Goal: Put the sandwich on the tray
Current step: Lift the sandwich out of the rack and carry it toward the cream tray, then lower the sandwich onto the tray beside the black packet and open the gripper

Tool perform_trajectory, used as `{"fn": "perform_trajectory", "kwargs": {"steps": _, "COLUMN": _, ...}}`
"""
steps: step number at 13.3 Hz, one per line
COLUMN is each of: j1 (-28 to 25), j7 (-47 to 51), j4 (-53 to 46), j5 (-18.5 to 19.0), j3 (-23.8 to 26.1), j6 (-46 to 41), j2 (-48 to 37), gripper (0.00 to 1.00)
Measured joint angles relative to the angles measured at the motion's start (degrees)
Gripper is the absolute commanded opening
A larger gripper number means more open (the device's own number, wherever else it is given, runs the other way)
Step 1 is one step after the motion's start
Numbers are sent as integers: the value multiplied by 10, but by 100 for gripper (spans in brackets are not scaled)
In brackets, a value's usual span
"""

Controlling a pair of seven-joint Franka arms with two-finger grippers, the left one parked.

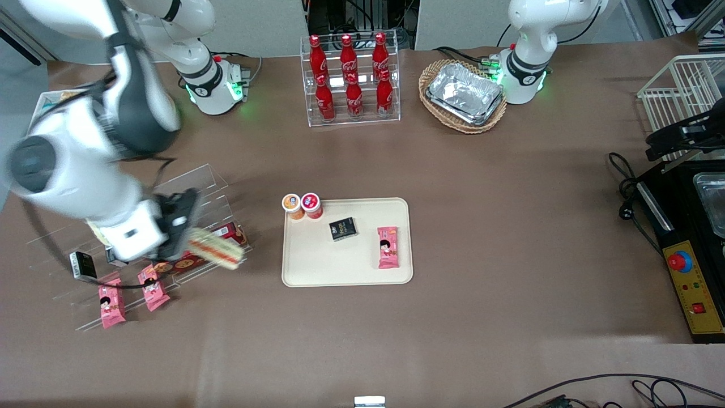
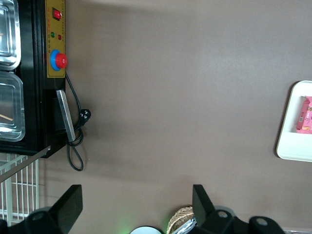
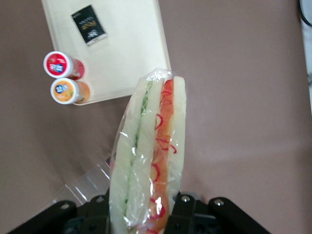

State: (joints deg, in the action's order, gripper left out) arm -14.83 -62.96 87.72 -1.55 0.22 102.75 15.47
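The clear-wrapped sandwich (image 1: 216, 251) (image 3: 148, 156) hangs in the air, with my gripper (image 1: 190, 241) (image 3: 142, 214) shut on its wide end. It is held above the clear acrylic rack (image 1: 192, 187), toward the working arm's end of the table, with its filling edge facing up. The cream-beige tray (image 1: 317, 266) (image 3: 131, 53) lies flat on the table beside it, about a hand's width from the sandwich tip. On the tray lie a black packet (image 1: 343, 228) (image 3: 88, 24) and a pink snack packet (image 1: 388, 246).
Two small cups, orange (image 1: 291, 204) (image 3: 64, 91) and red (image 1: 311, 204) (image 3: 58, 64), stand at the tray's back-left corner. Pink packets (image 1: 111, 303) lie on the rack. A cola bottle rack (image 1: 351, 79) and a basket of foil trays (image 1: 463, 95) stand farther from the front camera.
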Motion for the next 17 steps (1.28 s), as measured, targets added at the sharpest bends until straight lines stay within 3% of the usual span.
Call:
{"fn": "perform_trajectory", "kwargs": {"steps": 2, "j1": -47, "j7": 2, "j4": 0, "j5": 14, "j3": 0, "j6": 6, "j2": 10, "gripper": 39}}
{"fn": "perform_trajectory", "kwargs": {"steps": 9, "j1": -125, "j7": 10, "j4": 0, "j5": 14, "j3": 0, "j6": 98, "j2": 86, "gripper": 39}}
{"fn": "perform_trajectory", "kwargs": {"steps": 15, "j1": -162, "j7": 30, "j4": 0, "j5": 14, "j3": 0, "j6": 184, "j2": 170, "gripper": 40}}
{"fn": "perform_trajectory", "kwargs": {"steps": 17, "j1": -164, "j7": 30, "j4": 0, "j5": 21, "j3": -1, "j6": 228, "j2": 197, "gripper": 46}}
